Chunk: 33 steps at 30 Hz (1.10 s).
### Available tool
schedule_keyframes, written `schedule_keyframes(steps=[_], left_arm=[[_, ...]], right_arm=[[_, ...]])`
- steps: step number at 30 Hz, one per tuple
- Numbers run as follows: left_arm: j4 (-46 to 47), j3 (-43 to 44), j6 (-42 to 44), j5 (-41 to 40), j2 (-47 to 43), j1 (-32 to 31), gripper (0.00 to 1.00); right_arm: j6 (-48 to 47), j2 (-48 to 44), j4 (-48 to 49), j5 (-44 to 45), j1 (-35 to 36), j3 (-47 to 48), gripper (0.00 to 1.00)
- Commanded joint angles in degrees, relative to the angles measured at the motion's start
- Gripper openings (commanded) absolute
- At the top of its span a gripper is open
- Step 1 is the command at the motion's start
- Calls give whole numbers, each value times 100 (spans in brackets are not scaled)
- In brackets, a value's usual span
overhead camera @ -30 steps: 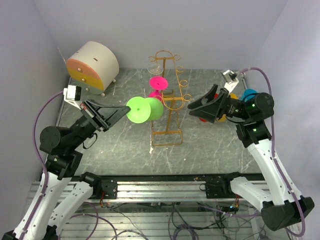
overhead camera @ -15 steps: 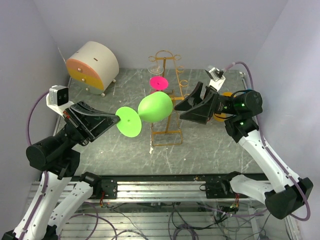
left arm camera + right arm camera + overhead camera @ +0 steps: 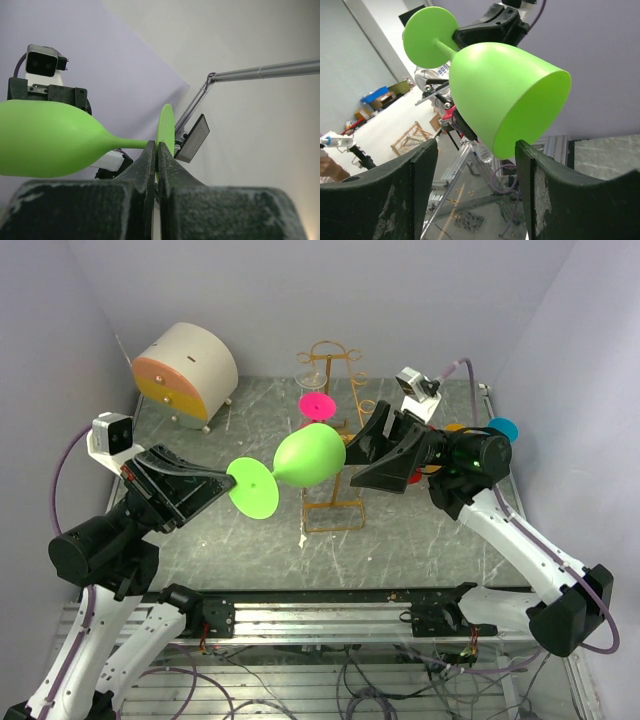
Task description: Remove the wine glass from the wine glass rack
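Observation:
A bright green wine glass [image 3: 310, 453] hangs in the air, lying on its side above the table and left of the golden-orange wire rack [image 3: 332, 505]. My left gripper [image 3: 230, 481] is shut on the edge of its round foot [image 3: 166, 126], with the stem and bowl [image 3: 45, 137] pointing right. My right gripper [image 3: 357, 455] is open at the bowl's mouth [image 3: 500, 90]. Its fingertips [image 3: 426, 150] stand wide apart just below the rim, and I cannot tell if they touch it. A pink glass [image 3: 317, 405] hangs on the rack.
A clear glass [image 3: 312, 380] sits at the rack's far end. A round beige and orange drawer box [image 3: 185, 368] stands at the back left. Blue [image 3: 502, 427] and orange items lie at the right edge behind my right arm.
My right gripper has moved left from beside the rack up to the green glass's mouth. My left arm has turned the glass on its side, bowl pointing right, and drawn it slightly left.

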Motion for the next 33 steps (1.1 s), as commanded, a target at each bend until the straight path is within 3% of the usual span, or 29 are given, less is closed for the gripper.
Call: schedule_keyframes(steps=[1,5,12,15,21,24,33], left_arm=[[209,84,17,75,-84,-29,7],[109,33,90,75,-109,-28,7],[87,-137,124,32,-111,-29,7],[1,-147,187,39,-118,-29,7],[-574,-108,558,-10,-240,-29,13],[-956,-63,815,-30,-322,-29,24],[-2317,150,1703,-151,-462,-29,41]], right_arm=[[58,52,486,169,215,209,61],[153,122,735,227,375,255,53],[-134,83,357,254,430,345,17],[-613,-36,-281,341,431,369,1],[-1611,-321,-1737,582,428,615,0],[-2164,-455,-2424,823,432,789,0],[-3096,-642,-3890,1396,432,1361,0]])
